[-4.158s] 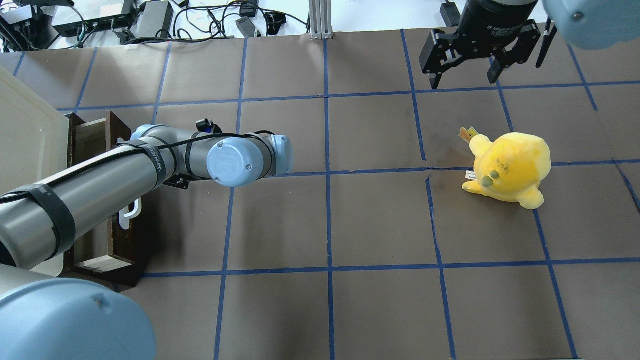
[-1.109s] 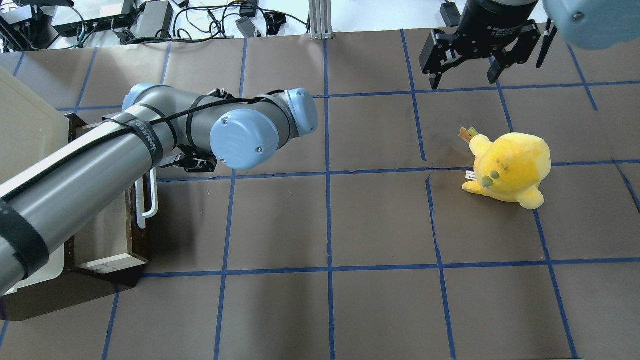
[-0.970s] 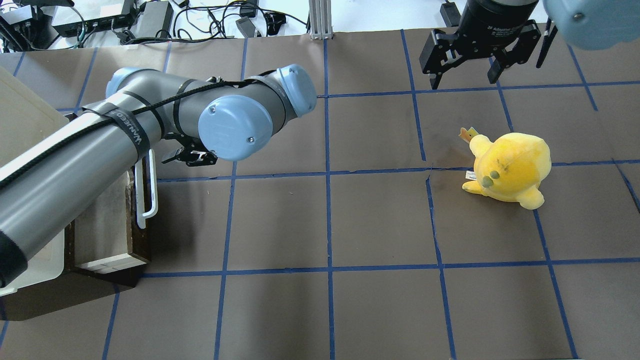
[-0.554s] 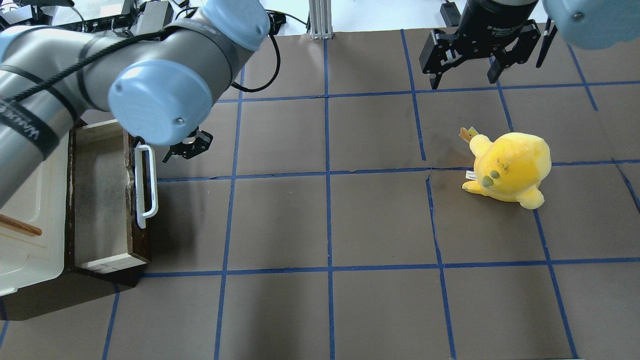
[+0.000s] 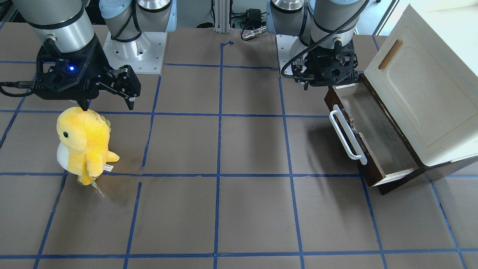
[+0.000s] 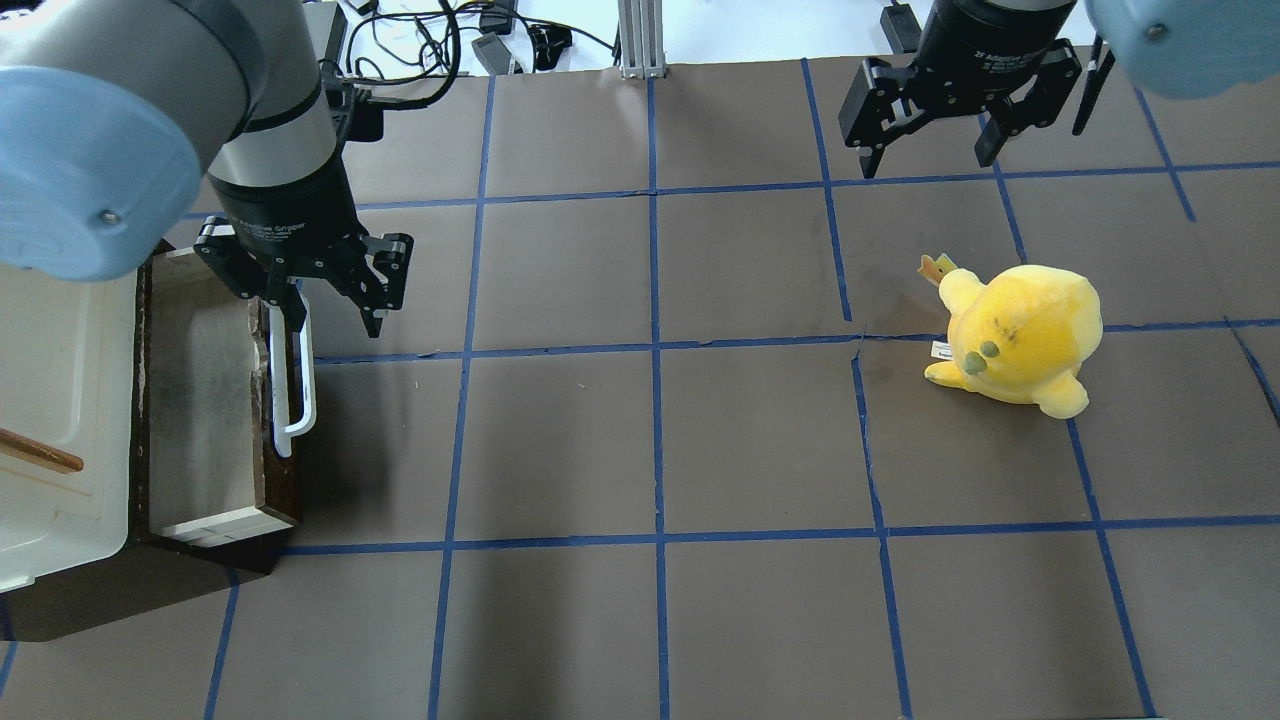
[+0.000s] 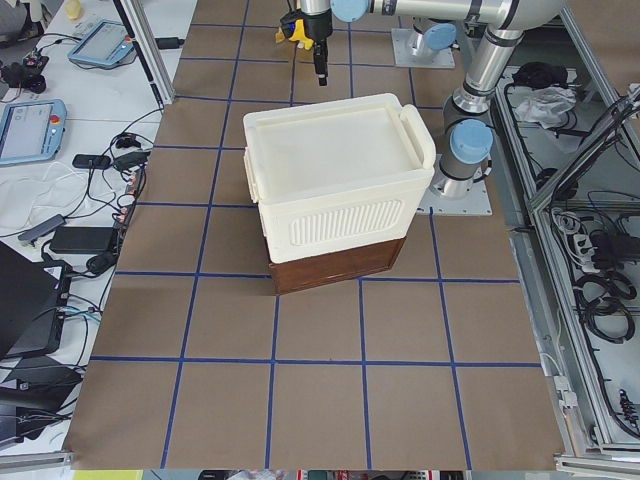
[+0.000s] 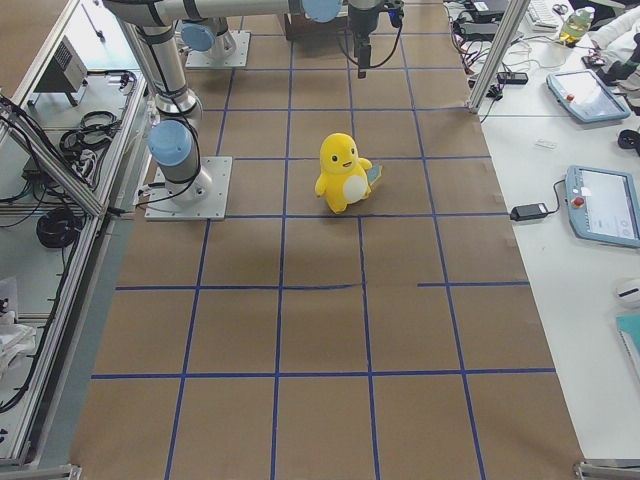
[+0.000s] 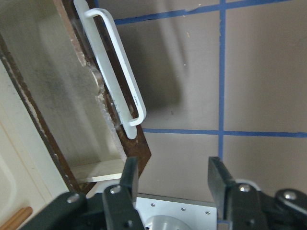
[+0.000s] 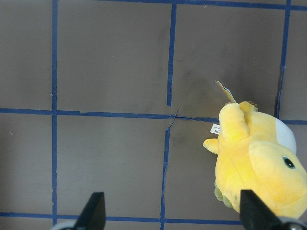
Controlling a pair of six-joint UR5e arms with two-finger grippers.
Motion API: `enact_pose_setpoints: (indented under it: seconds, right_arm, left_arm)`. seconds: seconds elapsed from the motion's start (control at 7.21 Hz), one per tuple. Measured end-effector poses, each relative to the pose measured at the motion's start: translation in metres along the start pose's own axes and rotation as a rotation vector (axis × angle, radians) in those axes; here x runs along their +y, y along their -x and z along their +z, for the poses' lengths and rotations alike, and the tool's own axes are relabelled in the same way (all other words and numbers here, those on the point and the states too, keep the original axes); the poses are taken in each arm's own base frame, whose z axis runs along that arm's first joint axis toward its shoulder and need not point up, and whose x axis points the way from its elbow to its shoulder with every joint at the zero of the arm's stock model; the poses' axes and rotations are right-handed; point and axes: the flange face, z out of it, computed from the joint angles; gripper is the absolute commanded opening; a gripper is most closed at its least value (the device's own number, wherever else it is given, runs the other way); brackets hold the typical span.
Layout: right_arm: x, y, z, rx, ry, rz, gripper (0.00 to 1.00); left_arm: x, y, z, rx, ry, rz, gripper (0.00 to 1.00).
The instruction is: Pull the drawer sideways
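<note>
Overhead exterior put the drawer point(image 6: 200, 400) at the left edge of the tabletop point(image 6: 650, 450), standing open from under a cream cabinet point(image 6: 50, 380) that the frame cut off. Its dark front and white bar handle point(image 6: 297, 385) faced open tabletop running across to a yellow plush toy point(image 6: 1015, 335), well apart on the right side. The left gripper point(image 6: 325, 312) hung raised over one end of the drawer front, fingers part open and empty. One finger overlapped the handle's end in that view, but the left wrist view showed the handle clear of both fingers. The gripper's body covered that end of the front. The right gripper point(image 6: 927, 160) hung above the tabletop near the toy, fingers spread wide, holding nothing. From exterior left, the cabinet hid the drawer's inside.
</note>
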Motion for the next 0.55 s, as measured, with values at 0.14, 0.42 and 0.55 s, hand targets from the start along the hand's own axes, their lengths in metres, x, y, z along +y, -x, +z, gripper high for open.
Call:
enact_pose_setpoints:
  seconds: [0.14,0.42,0.55]
  right_arm:
    - [0.000,0.000,0.000,0.000,0.000,0.000,1.00]
    - [0.000,0.000,0.000,0.000,0.000,0.000,1.00]
    - [0.000,0.000,0.000,0.000,0.000,0.000,1.00]
  left_arm:
    - [-0.001,0.005,-0.003,0.075,-0.002,-0.026,1.00]
    - [-0.008,0.013,-0.014,0.128,-0.031,-0.037,1.00]
    - [-0.013,0.014,-0.020,0.133,-0.048,-0.031,1.00]
